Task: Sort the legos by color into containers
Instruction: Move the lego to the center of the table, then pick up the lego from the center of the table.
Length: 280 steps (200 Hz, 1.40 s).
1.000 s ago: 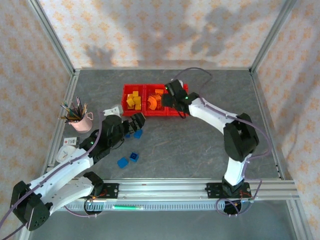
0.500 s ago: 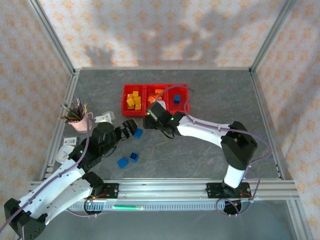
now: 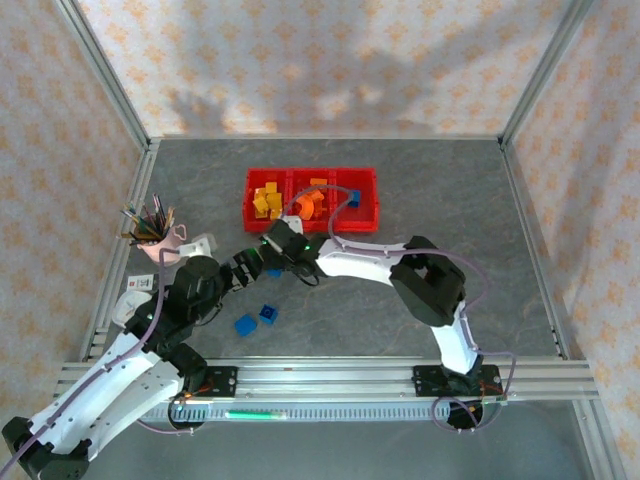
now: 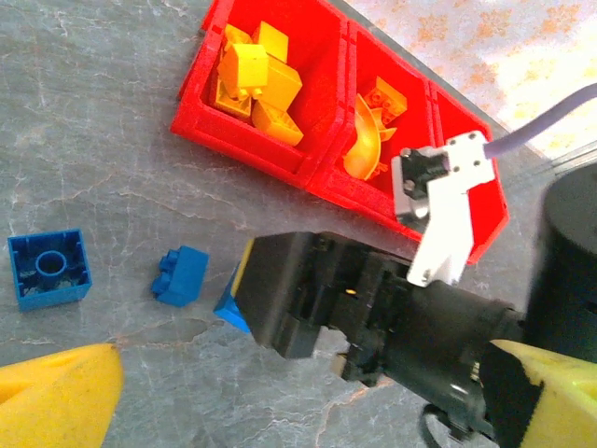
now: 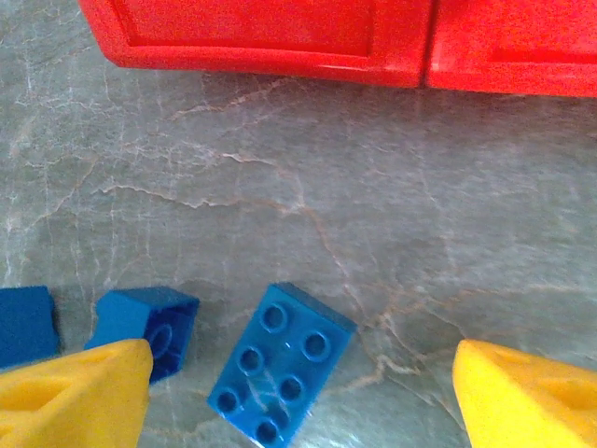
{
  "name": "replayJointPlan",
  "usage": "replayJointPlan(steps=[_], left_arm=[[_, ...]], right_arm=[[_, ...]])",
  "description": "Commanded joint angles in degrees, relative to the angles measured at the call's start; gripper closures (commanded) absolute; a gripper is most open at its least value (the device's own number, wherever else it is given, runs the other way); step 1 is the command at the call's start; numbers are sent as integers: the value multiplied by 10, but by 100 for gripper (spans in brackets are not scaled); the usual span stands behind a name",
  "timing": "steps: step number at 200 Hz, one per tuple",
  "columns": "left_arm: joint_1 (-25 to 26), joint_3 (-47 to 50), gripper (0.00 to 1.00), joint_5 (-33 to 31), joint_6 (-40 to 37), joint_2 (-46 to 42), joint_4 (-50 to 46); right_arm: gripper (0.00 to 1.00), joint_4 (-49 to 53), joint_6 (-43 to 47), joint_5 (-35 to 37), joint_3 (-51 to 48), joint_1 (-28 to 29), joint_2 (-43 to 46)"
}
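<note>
Right wrist view tells you the most: your right gripper is spread wide, with its yellow fingers out in the bottom corners. A six-stud blue brick lies studs-up on the table between them, touching neither. Just left of it a tipped blue brick shows its hollow underside, right by the left-hand finger. A third blue piece pokes in at the edge. The red containers run along the top, apart from these bricks.

In the top external view your right arm reaches across to the left in front of the bins, nose to nose with the left arm. Yellow legos sit in the left compartment, orange legos in the middle, and a lone blue brick in the right one. A loose blue brick and a darker blue brick lie side by side on the grey table, nearer the bases. The pink pencil cup stands off to the left.

Your left gripper is wide open too, with nothing in it, and it faces the right gripper's black body.
</note>
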State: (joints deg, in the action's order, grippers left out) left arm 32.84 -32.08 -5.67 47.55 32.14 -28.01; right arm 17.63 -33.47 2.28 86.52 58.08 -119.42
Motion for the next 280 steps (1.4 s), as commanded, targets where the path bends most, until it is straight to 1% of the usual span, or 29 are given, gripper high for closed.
replayJointPlan(steps=[1, 19, 42, 84, 119, 133, 164, 178, 196, 213, 227, 243, 280], left_arm=[[-7, 6, 1, -24, 9, -10, -29], [-6, 7, 1, -25, 10, -14, -29], [-7, 9, 1, -23, 11, -13, -28], [-6, 12, 1, -20, 12, -12, -21], [-7, 13, 1, -15, 14, -10, -18], [-7, 13, 1, -14, 14, -10, -15], [-7, 9, 1, -13, 15, -12, -21], [-7, 6, 1, -13, 15, -14, -25], [-6, 5, 1, -16, 15, -19, -30], [-7, 5, 1, -18, 15, -21, -32], [-7, 6, 1, -16, 15, -21, -30], [-7, 4, 1, -14, 14, -20, -31], [-7, 3, 1, -14, 11, -22, -35]], right_arm=[[19, 31, -18, 34, 33, 2, -29], [22, 45, -19, 38, 55, 4, -51], [25, 66, -21, 65, 58, 9, -57], [34, 90, -24, 88, 24, 13, -30], [37, 126, -24, 113, 8, 21, -8], [37, 134, -25, 107, 7, 22, -7], [43, 127, -30, 81, 8, 23, -16], [43, 126, -35, 67, 15, 25, -21], [33, 130, -44, 56, 27, 33, -26], [30, 121, -56, 58, 23, 38, -20], [30, 123, -64, 64, 23, 38, -22], [33, 134, -70, 69, 24, 38, -24], [43, 138, -77, 79, -18, 38, -2]])
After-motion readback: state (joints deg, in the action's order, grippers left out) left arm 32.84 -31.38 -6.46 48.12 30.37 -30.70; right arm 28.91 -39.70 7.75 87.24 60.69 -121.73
